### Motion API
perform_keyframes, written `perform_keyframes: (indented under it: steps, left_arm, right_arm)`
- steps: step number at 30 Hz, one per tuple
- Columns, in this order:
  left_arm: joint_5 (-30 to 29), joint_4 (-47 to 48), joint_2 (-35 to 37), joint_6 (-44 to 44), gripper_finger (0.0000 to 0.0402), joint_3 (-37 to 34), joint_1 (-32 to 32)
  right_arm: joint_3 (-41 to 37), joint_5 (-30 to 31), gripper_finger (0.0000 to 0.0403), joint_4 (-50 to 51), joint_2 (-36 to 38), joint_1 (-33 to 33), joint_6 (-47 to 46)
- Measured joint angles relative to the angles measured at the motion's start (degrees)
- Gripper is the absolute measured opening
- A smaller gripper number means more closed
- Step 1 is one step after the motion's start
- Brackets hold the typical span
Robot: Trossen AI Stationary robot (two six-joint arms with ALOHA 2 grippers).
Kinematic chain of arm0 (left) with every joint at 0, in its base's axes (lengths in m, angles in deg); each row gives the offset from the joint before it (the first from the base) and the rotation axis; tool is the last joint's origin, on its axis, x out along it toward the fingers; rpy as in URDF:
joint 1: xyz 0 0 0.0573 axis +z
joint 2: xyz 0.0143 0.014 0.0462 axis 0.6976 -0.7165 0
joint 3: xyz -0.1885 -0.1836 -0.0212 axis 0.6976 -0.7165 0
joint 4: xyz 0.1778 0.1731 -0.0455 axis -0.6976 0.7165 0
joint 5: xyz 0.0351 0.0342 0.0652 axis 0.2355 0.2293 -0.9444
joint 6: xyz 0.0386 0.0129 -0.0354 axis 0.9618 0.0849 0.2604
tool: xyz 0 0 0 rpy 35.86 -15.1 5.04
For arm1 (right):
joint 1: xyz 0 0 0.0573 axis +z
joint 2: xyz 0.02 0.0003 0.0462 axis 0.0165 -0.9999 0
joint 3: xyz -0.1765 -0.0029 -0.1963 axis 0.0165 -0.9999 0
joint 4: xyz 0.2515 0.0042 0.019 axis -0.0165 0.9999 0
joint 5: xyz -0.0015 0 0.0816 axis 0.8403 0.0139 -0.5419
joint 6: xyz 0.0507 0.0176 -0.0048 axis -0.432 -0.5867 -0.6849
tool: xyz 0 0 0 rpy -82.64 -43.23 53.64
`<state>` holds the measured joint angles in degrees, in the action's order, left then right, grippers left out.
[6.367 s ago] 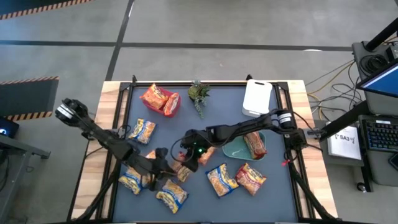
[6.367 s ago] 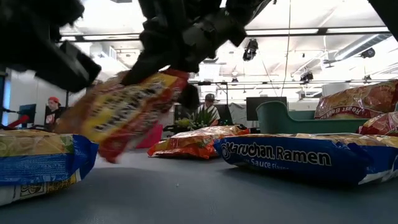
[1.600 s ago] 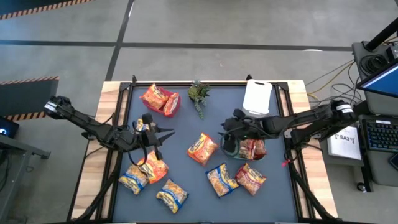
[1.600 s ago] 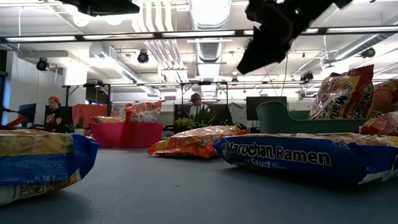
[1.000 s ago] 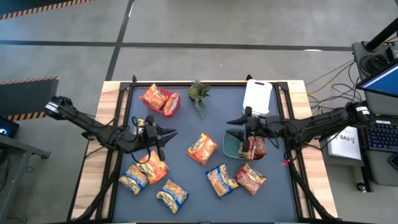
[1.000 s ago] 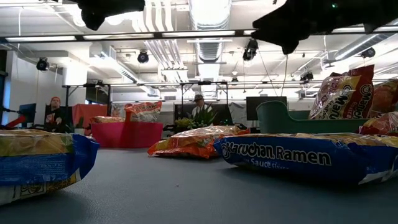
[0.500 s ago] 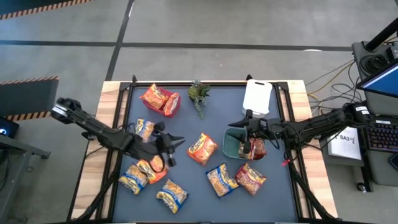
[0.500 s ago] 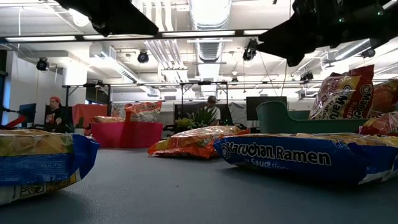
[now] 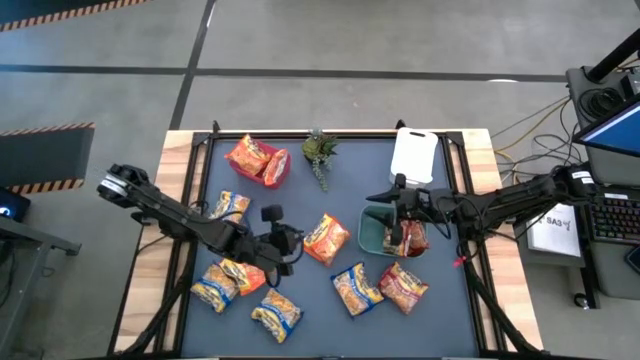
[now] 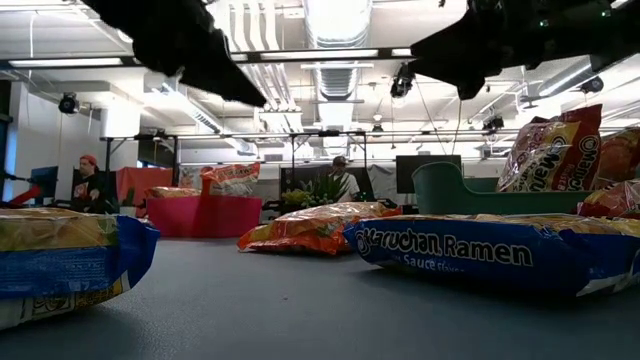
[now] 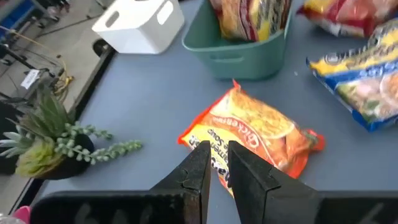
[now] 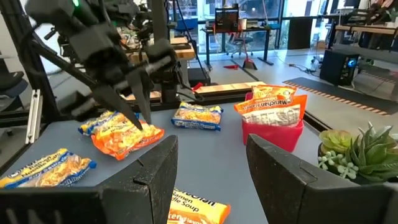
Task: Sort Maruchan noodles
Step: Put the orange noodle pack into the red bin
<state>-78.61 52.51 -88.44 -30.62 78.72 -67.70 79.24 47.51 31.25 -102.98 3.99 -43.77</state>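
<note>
I hold the left gripper (image 11: pixel 215 163), fingers nearly closed and empty, over the orange packet (image 9: pixel 324 238) at mid-table, which I'd open for next, while the right gripper (image 9: pixel 392 212), half-open, waits above the green bin (image 9: pixel 371 238).

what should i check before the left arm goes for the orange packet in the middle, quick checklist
1. Left gripper empty, fingers nearly shut: not ok for a grasp, needs opening.
2. Orange packet lying flat and apart from other packets: ok.
3. Left gripper lined up short of the packet: ok, by the left wrist view.
4. Right gripper open, over the green bin, away from the packet: ok.
5. Room in the red bin, which holds two packets: cannot tell.
</note>
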Motion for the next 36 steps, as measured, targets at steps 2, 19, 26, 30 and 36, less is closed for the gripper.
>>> perform_keyframes:
  steps: [2,19,26,30,36]
  left_arm:
    - [0.1,0.1,-1.2,0.0,0.0039,-0.2,0.8]
    - [5.9,0.0,-7.3,2.4,0.0039,-0.4,6.6]
    - [6.1,0.1,-8.0,2.7,0.0039,-0.4,6.7]
    - [6.2,1.9,-5.9,4.1,0.0039,-0.4,6.5]
    - [12.5,5.5,-2.0,7.2,0.0039,-0.6,6.5]
  right_arm:
    - [0.3,0.0,0.0178,-0.1,0.0,0.0,-0.7]
    - [10.4,0.0,0.0147,16.2,-0.5,-1.5,-10.0]
    - [19.1,0.0,0.0118,31.2,-3.7,-1.6,-9.9]
    - [23.1,0.0,0.0104,37.8,-6.1,-1.6,-9.3]
    - [26.9,-0.1,0.0091,43.6,-9.9,-1.6,-9.8]
